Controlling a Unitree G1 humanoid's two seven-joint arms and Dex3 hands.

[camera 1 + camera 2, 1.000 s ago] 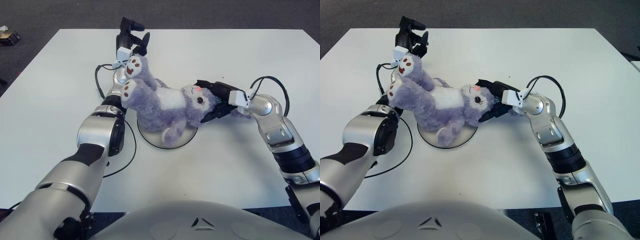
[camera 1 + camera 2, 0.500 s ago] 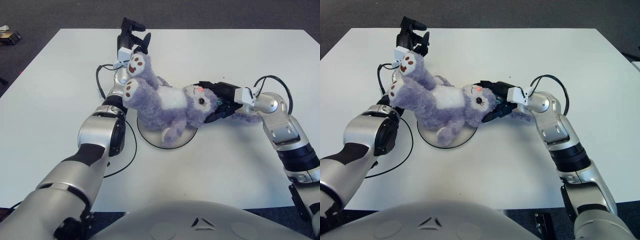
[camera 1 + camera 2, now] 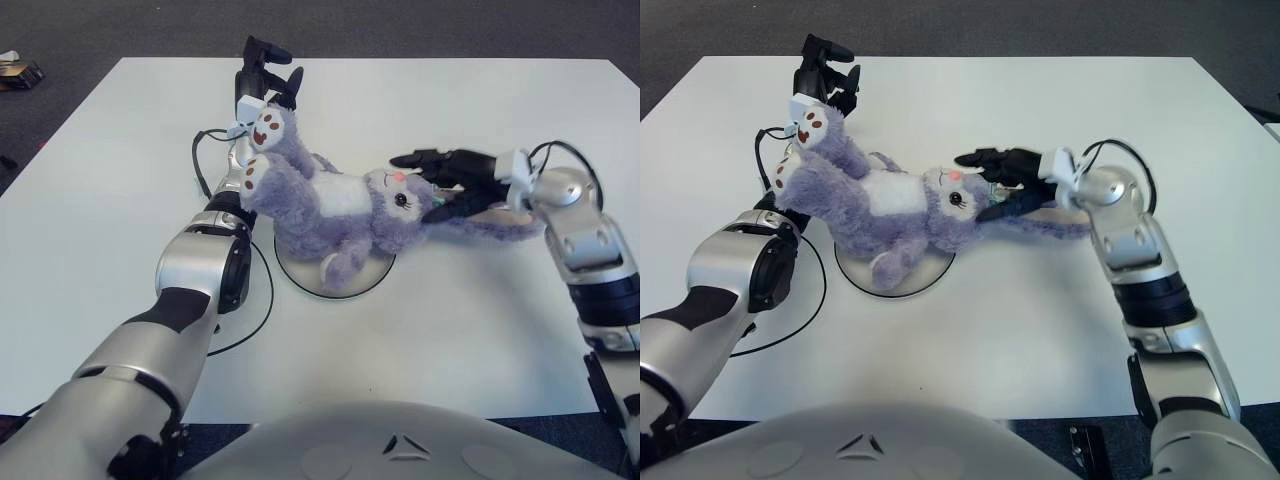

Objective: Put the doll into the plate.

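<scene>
Light: bright, even, from overhead.
Shadows: soft, faint under the fluffy purple plush doll (image 3: 330, 205).
Glare: mild sheen on the white matte table (image 3: 470, 330).
Focus: sharp throughout.

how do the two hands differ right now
The left hand is at the doll's feet on the far side of the table, fingers pointing away from the robot; the right hand is beside the doll's head, fingers pointing sideways toward it. The right hand's fingers are spread with the doll's long ear lying under them, gripping nothing; the left hand's grip can't be made out. Both are black.
</scene>
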